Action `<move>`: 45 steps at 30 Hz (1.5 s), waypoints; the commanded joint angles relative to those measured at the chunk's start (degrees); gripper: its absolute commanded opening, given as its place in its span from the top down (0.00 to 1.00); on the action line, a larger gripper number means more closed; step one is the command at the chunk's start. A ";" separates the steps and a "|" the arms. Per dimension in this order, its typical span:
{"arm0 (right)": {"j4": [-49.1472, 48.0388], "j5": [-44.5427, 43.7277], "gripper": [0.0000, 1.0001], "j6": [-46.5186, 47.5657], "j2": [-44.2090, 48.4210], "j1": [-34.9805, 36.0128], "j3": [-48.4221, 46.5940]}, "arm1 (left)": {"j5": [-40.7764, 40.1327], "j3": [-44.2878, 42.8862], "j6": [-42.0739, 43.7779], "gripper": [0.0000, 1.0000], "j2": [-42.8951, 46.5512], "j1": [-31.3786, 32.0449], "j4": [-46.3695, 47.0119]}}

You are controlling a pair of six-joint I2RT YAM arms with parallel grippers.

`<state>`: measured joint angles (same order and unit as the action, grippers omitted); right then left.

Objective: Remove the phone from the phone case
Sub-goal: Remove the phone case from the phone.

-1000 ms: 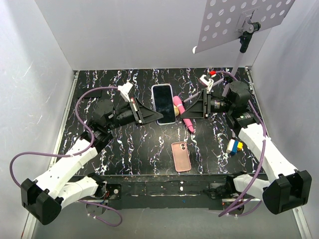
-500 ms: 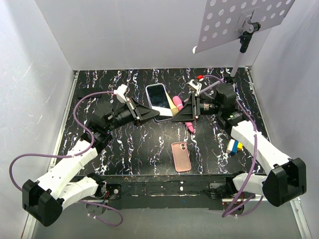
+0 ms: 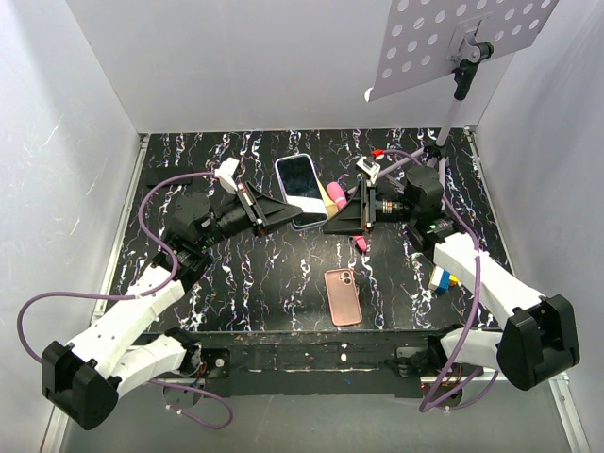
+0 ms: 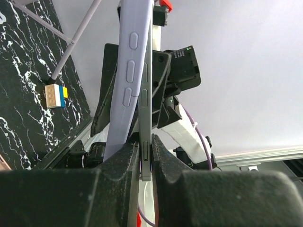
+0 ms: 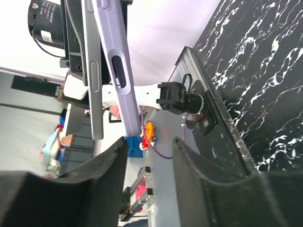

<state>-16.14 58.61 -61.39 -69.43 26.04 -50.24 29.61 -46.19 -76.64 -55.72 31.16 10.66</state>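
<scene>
Black, white-veined marble tabletop lies beneath a slim black-screened phone, held up tilted between both arms. The left gripper pinches its grey edge. A soft lavender shell splays away from it, one end between the spread fingers of the right gripper. A salmon-pink rectangular shell lies flat near the front edge.

I'm working in a lab test booth: white walls box in a black marbled table, with a perforated board clamped to a pole above.
</scene>
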 commanded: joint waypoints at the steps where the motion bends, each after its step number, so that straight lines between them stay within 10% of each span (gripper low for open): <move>1: -9.16 0.36 0.55 -4.53 -0.35 0.06 0.49 | 1.16 -0.30 -1.40 1.00 1.76 -0.57 5.69; 13: -18.04 -1.65 0.53 -10.95 -4.13 1.46 -0.65 | 5.20 -1.53 -3.42 1.00 -0.61 -0.92 7.36; 17: -19.46 -4.02 0.74 -9.12 -5.37 3.31 -1.62 | 5.90 -1.09 -5.01 1.00 -0.44 -0.92 5.88; 20: -1.88 -13.04 0.98 5.25 -2.65 4.45 -3.89 | 5.12 0.39 -7.63 1.00 0.70 -1.10 5.59; 25: 25.33 -37.63 0.99 22.26 1.31 5.86 -9.08 | 2.74 5.14 -14.23 1.00 2.55 -1.19 12.46; 32: 34.50 -60.61 0.99 30.17 -0.88 6.13 -11.19 | 0.19 6.12 -16.61 1.00 2.90 -1.10 12.37; 36: 33.55 -59.06 0.99 32.29 -1.15 6.21 -10.67 | 0.45 5.15 -15.04 1.00 2.02 -1.10 11.32; 40: 30.73 -48.27 0.99 31.59 1.04 6.21 -8.13 | -4.27 -0.01 -3.22 1.00 3.42 -1.27 -2.68; 45: 33.71 -42.80 0.99 31.06 7.98 6.30 -4.70 | -31.04 -9.09 15.98 1.00 3.70 -1.36 -32.87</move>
<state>17.50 10.15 -31.24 -67.83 32.01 -56.53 20.47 -48.66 -76.42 -55.11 30.17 -3.53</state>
